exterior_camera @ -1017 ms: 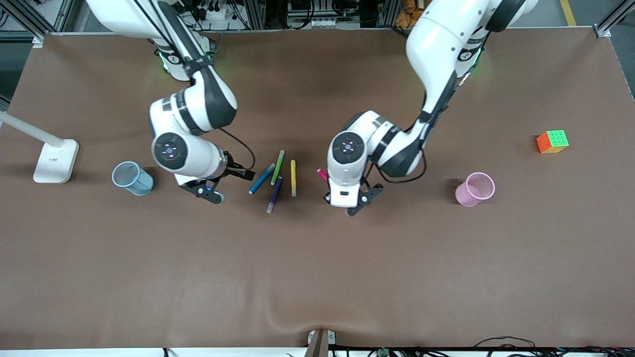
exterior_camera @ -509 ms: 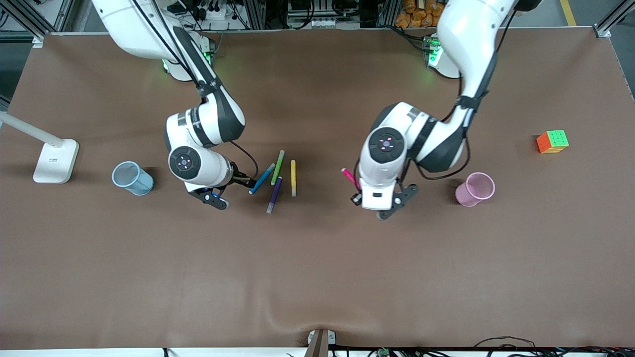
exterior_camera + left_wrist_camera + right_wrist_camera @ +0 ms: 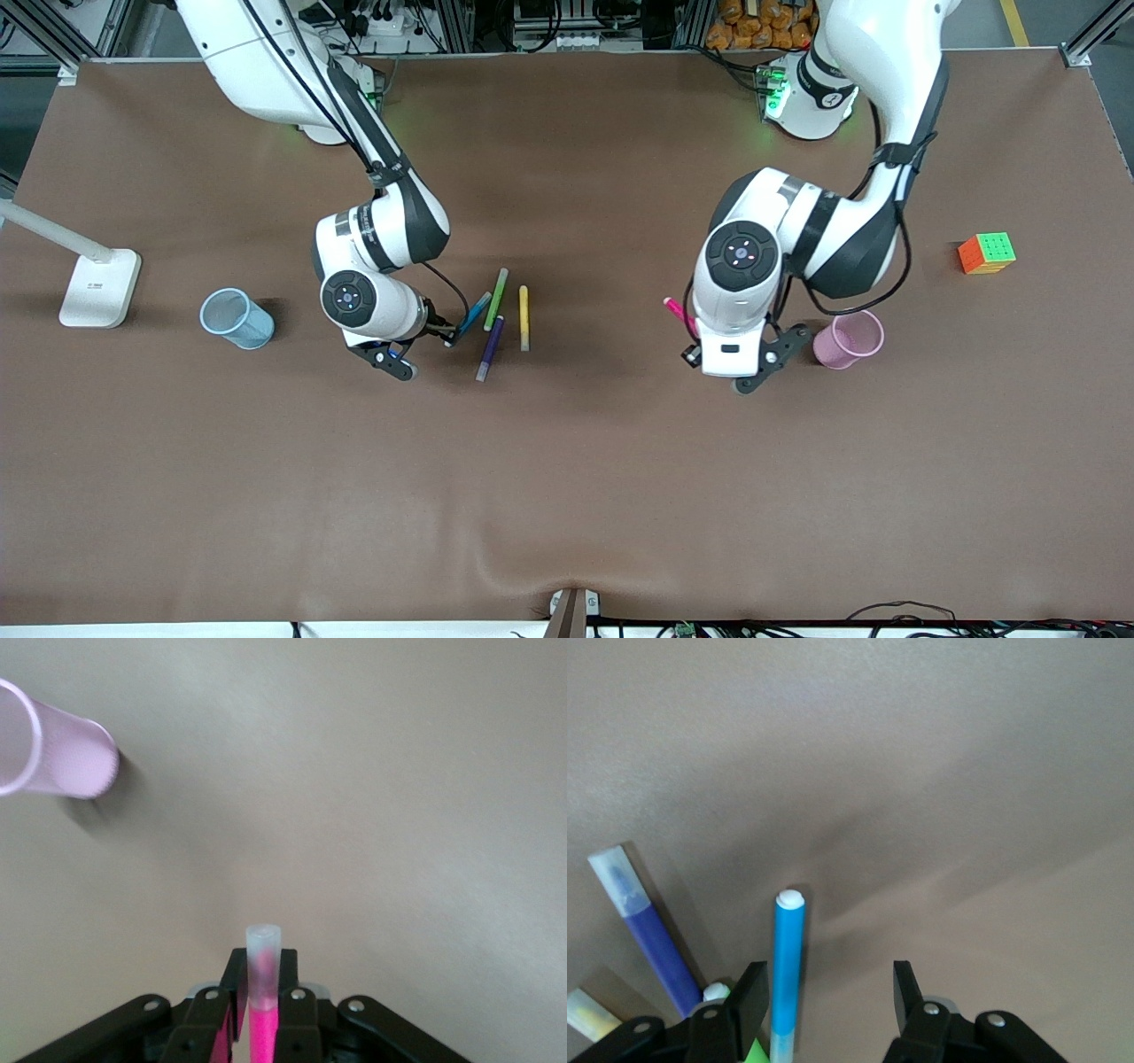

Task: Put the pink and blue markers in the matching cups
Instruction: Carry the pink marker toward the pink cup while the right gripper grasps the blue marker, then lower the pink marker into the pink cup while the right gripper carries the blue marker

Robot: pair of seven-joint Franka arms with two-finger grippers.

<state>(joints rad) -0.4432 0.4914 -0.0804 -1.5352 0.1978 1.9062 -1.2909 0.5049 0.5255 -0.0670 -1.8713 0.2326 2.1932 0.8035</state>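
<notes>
Tabletop (image 3: 567, 496), brown and broad, carried everything. Both arms reached out over its middle. The lamp base (image 3: 100, 288) sat at the right arm's end and the colour cube (image 3: 987, 252) at the left arm's end. The blue cup (image 3: 236, 318) stood upright, well apart from the right pincer (image 3: 828, 997), toward the right arm's end. The pink cup (image 3: 850, 338) stood just beside the left pincer (image 3: 258, 1010). That left pincer was clamped on the pink marker (image 3: 263, 979), pale cap end poking out past the fingertips, in the air above the tabletop. The right pincer's fingers stood parted, one on each side of the blue marker (image 3: 787, 970), which lay flat, not gripped. Close by it lay the purple pen (image 3: 490, 347), the green pen (image 3: 495, 299) and the yellow pen (image 3: 524, 317).
</notes>
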